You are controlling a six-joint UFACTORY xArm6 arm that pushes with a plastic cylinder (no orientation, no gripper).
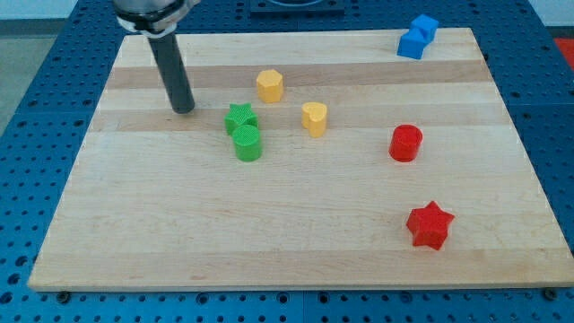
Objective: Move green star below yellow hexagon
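The green star [239,117] lies left of the board's middle, touching a green cylinder [247,144] just below it. The yellow hexagon [270,85] stands up and to the right of the star, apart from it. My tip [184,109] rests on the board to the left of the green star, a short gap away, and left and below the yellow hexagon. The rod rises from it toward the view's top.
A yellow heart [314,117] sits right of the green star. A red cylinder [405,143] and a red star [430,224] lie at the right. Two blue blocks [417,37] sit at the top right corner of the wooden board [134,233].
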